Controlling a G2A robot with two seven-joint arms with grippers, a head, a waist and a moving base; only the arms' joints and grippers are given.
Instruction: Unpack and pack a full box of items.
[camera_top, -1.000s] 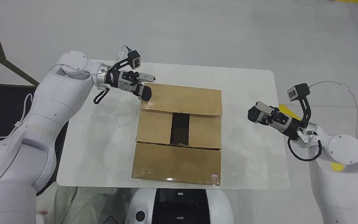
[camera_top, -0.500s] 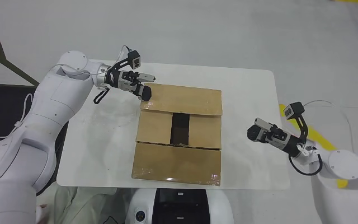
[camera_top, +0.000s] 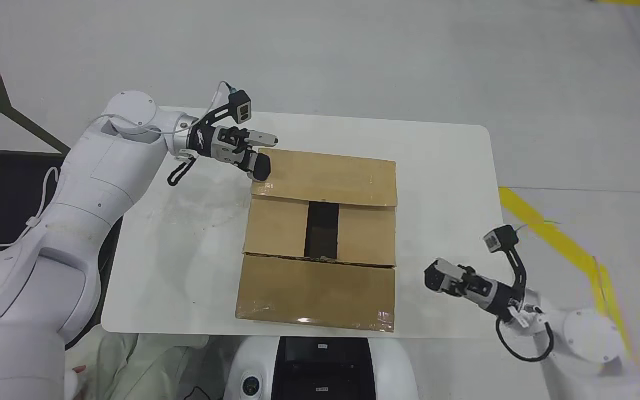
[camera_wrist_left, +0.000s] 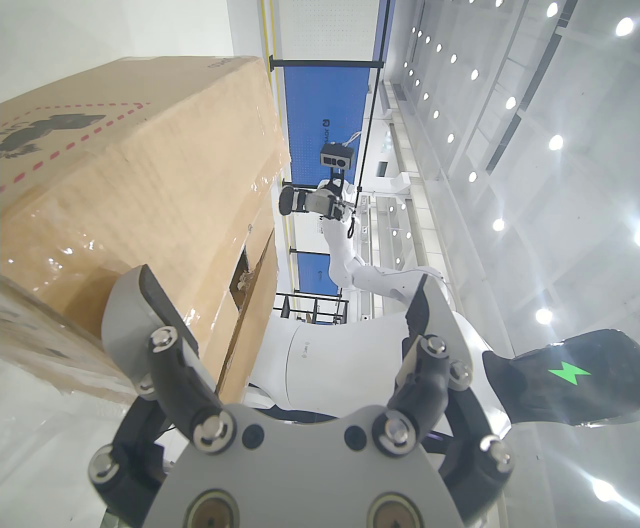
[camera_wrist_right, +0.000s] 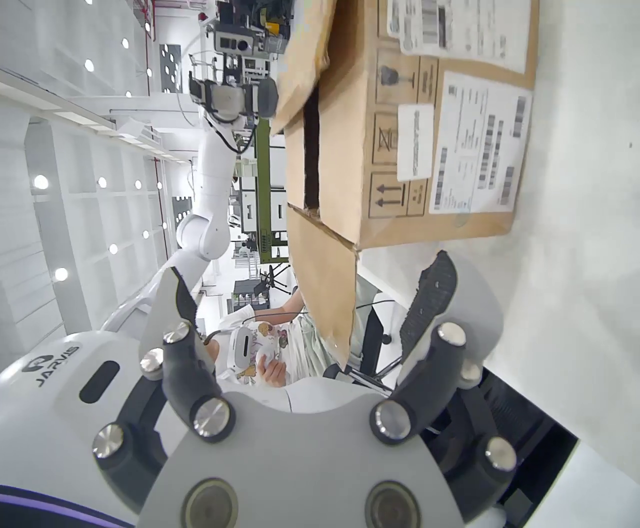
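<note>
Two empty, spread hands: left hand at box corner, right hand apart.

Box blocking the table's middle, passing room either side, narrow slot in its top

Cardboard box mid-table, left gripper at one corner, right gripper just apart.

Box side carries white barcode labels with print too small to read, plus handling symbols; another side shows a red dashed line.
</note>
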